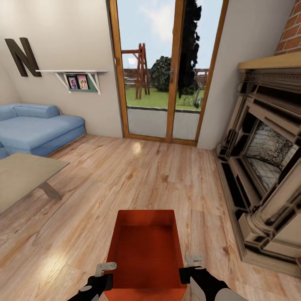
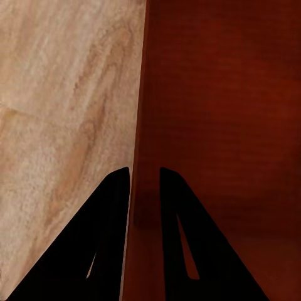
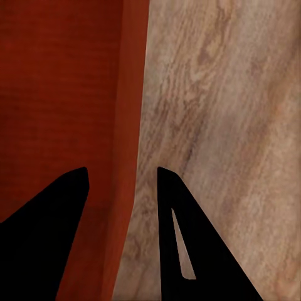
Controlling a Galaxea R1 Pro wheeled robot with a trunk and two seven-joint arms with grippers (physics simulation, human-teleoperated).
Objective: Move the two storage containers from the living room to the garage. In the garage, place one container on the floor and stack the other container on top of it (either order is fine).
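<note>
1. One red-orange storage container (image 1: 145,251) sits between the two grippers, its open top facing up, over light wood plank flooring (image 1: 138,175).
2. Left gripper (image 1: 105,268) is at the container's left wall near the near corner; in the left wrist view (image 2: 144,182) its two dark fingers straddle that wall, one inside the bin and one outside, the gap narrow around the wall. It looks clamped on the wall.
3. Right gripper (image 1: 193,261) is at the container's right wall; in the right wrist view (image 3: 122,179) its fingers stand either side of the wall with a wider gap, and I cannot tell whether they press on it.
4. Beyond the grippers, past the far end of the container, stands a glazed wooden patio door (image 1: 167,71).
5. Off to the right gripper's side is a stone fireplace (image 1: 263,159); off to the left gripper's side are a low table (image 1: 25,175) and a blue sofa (image 1: 37,127).
</note>
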